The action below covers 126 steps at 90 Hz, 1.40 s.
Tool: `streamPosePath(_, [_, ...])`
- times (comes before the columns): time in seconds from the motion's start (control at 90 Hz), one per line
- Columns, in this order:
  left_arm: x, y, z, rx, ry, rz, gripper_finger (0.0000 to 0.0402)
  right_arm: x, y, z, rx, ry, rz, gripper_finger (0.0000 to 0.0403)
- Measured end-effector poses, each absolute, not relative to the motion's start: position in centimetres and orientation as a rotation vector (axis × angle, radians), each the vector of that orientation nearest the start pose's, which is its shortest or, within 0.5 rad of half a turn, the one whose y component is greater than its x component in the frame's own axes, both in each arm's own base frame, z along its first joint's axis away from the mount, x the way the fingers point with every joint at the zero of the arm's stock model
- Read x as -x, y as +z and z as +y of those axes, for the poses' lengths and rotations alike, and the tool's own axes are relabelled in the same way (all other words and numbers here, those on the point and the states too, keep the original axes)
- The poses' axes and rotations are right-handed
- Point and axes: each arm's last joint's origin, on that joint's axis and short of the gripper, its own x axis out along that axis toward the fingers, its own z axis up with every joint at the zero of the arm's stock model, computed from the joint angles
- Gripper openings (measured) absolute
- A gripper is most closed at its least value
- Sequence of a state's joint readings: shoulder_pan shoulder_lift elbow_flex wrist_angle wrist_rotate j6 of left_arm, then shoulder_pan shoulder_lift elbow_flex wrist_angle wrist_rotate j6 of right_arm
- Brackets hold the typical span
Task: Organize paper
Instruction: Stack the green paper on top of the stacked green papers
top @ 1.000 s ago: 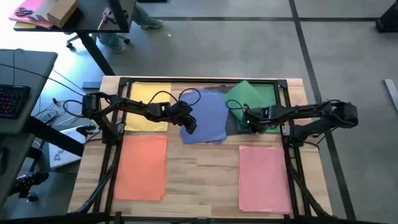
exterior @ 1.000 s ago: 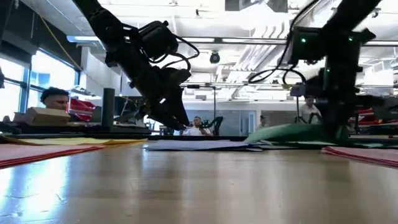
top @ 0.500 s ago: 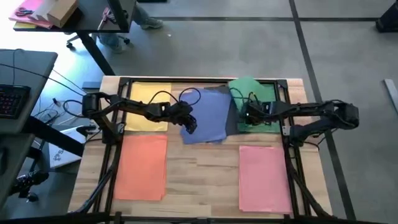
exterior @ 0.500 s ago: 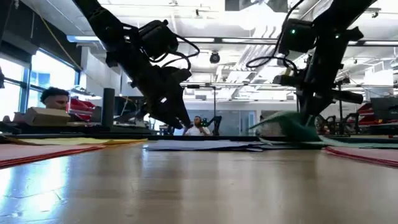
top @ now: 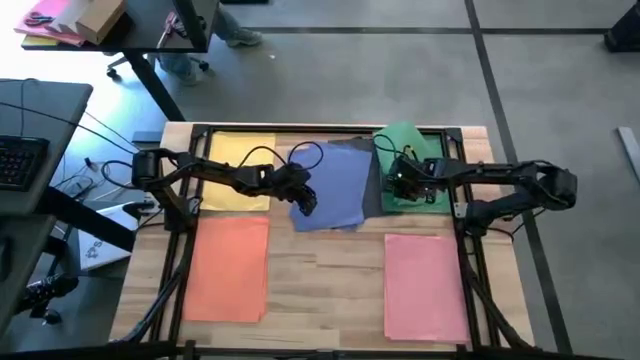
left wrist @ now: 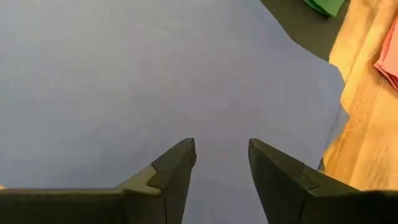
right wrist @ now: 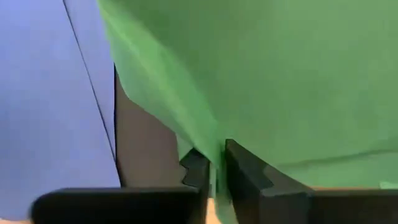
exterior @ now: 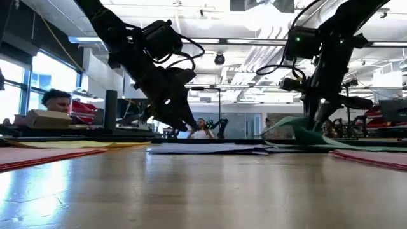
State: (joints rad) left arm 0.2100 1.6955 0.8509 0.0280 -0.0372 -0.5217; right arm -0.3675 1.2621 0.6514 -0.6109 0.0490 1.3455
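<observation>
1. Right gripper (top: 392,183) sits at the far right part of the table (top: 320,275), clamped on the near edge of a green sheet (top: 408,150). In the right wrist view its two fingers (right wrist: 239,177) pinch a fold of that green sheet (right wrist: 267,68), with only the thin paper between them.
2. Left gripper (top: 307,204) hangs over the blue sheet (top: 340,180) near the middle of the table. In the left wrist view its fingers (left wrist: 174,171) stand apart with nothing between them, just above the blue sheet (left wrist: 124,74).
3. Nearest the front edge, an orange stack (top: 228,268) lies flat on the left and a pink stack (top: 425,285) lies flat on the right, well apart from each other.
4. Farther back, the blue sheet lies slightly skewed at the centre, with a strip of dark grey paper (top: 372,195) showing beside it, between the blue and the green.
5. From the low view, the green sheet (exterior: 296,130) rises off the table at the pinched edge, beside the flat blue sheet (exterior: 203,148).
6. At the far left of the table, a yellow stack (top: 238,160) lies flat, partly crossed by the left arm (top: 200,170).
7. Beyond the table, the low view shows a workshop room with a person (exterior: 57,100) seated at the left and a brown box (exterior: 44,118) close by.
</observation>
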Motion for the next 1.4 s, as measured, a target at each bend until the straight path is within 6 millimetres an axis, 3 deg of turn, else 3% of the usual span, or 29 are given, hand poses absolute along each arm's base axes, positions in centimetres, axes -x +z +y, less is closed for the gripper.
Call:
streamPosePath(0.122, [-31.9, 15.2, 6.9, 0.560, 0.441, 0.739, 0.0145, -19.8, 17.7, -8.0, -1.283, -1.072, 0.779, 0.0120])
streamPosePath(0.244, [-31.9, 15.2, 6.8, 0.562, 0.434, 0.741, 0.0145, -20.6, 19.5, -8.9, -1.175, -0.978, 0.746, 0.0174])
streamPosePath(0.344, [-32.0, 15.1, 6.7, 0.582, 0.425, 0.743, 0.0145, -20.6, 20.8, -9.8, -1.109, -0.958, 0.766, 0.0204])
streamPosePath(0.444, [-32.0, 15.1, 6.5, 0.587, 0.423, 0.743, 0.0145, -20.1, 20.8, -10.6, -1.053, -0.966, 0.800, 0.0222])
streamPosePath(0.6, [-32.0, 15.1, 6.3, 0.585, 0.417, 0.746, 0.0145, -19.4, 19.2, -11.7, -0.978, -0.922, 0.793, 0.0221])
streamPosePath(0.844, [-32.0, 15.1, 6.3, 0.613, 0.428, 0.740, 0.0145, -17.3, 15.5, -12.0, -1.046, -0.904, 0.890, 0.0203])
streamPosePath(1.022, [-32.1, 15.2, 6.1, 0.665, 0.411, 0.741, 0.0145, -16.8, 15.2, -12.4, -0.961, -0.966, 0.895, 0.0202])
streamPosePath(1.222, [-32.1, 15.1, 5.8, 0.671, 0.406, 0.744, 0.0145, -15.0, 15.4, -13.9, -0.934, -1.181, 0.918, 0.0201])
streamPosePath(1.3, [-32.1, 15.1, 5.6, 0.684, 0.408, 0.744, 0.0145, -15.3, 16.0, -14.0, -0.936, -1.068, 0.910, 0.0201])
streamPosePath(1.4, [-32.2, 15.1, 5.5, 0.709, 0.416, 0.742, 0.0145, -16.1, 16.3, -13.0, -0.998, -0.795, 0.937, 0.0201])
